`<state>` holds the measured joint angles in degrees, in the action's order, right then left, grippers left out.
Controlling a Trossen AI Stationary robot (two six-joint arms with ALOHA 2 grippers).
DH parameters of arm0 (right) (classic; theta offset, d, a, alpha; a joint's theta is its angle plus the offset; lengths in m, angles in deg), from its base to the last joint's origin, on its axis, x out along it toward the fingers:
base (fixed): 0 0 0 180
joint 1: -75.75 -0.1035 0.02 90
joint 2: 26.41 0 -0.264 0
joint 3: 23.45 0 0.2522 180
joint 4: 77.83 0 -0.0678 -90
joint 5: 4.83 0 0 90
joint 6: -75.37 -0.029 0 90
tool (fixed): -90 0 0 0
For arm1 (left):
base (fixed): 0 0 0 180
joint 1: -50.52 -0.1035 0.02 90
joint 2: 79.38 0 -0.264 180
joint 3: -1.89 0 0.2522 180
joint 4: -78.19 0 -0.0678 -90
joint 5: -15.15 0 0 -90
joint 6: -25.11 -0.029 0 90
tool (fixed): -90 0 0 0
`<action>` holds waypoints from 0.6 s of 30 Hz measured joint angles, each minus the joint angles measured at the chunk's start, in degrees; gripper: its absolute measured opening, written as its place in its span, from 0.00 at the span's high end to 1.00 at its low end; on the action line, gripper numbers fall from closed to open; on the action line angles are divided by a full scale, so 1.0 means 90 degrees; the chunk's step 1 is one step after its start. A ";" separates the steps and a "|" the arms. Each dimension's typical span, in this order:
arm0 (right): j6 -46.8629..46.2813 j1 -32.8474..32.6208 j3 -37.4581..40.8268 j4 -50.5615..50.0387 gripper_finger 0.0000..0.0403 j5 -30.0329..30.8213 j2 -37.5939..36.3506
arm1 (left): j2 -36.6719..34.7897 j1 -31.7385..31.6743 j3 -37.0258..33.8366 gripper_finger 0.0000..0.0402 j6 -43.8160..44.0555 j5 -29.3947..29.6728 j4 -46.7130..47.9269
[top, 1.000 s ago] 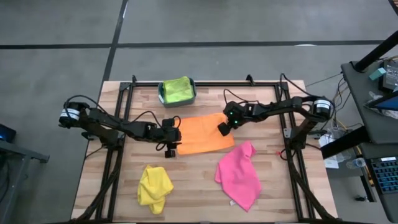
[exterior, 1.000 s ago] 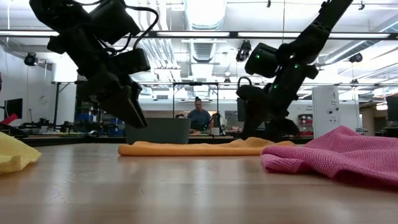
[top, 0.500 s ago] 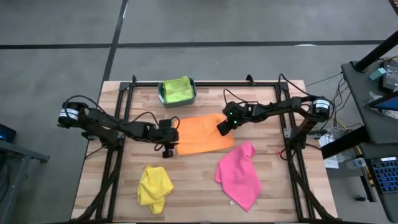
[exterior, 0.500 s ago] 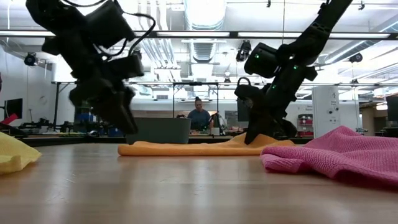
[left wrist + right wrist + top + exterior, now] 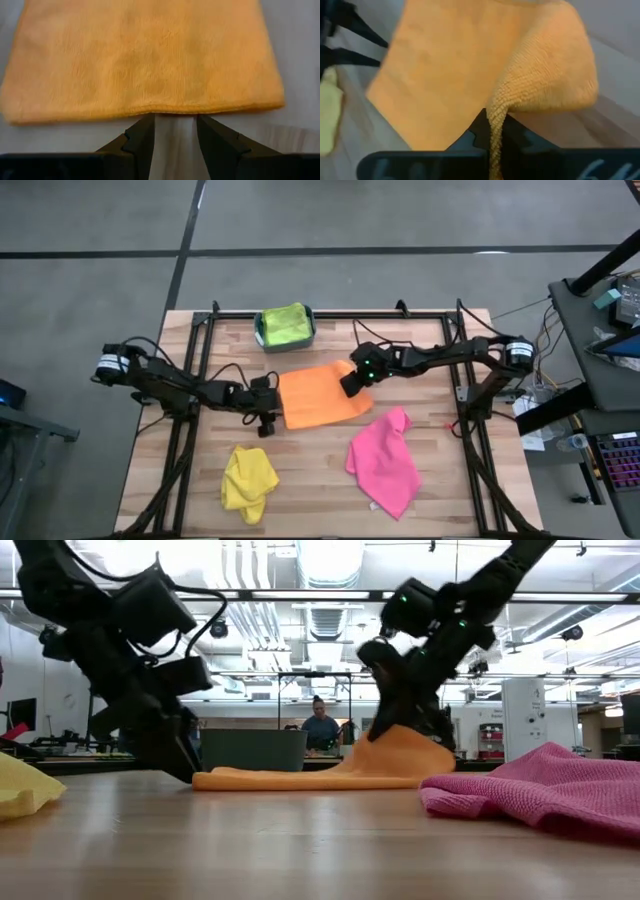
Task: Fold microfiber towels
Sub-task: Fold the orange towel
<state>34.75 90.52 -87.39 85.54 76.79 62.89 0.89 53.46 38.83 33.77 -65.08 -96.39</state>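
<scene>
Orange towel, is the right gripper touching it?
Touching. In the right wrist view the right gripper is shut on the orange towel, pinching a raised edge; the low view shows that edge lifted.

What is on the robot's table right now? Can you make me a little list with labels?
orange towel: middle of table, one edge lifted
right gripper: shut on orange towel's edge
left gripper: open, at the towel's opposite edge
pink towel: crumpled, near right side
yellow towel: crumpled, near left side
teal bin: far edge, lime green towel inside

Orange towel [image 5: 318, 394] mid-table with one edge lifted; pink towel [image 5: 385, 462], yellow towel [image 5: 249, 480] crumpled nearer; lime towel [image 5: 285, 324] binned.
</scene>
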 joint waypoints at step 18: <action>0.0375 -0.0672 -0.2388 0.0026 0.98 0.0100 0.1826 | 0.0263 0.0003 0.0014 0.67 -0.0002 -0.0130 -0.0404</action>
<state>38.13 84.48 -108.88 85.77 77.68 79.32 3.26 53.48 38.96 33.75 -66.25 -100.02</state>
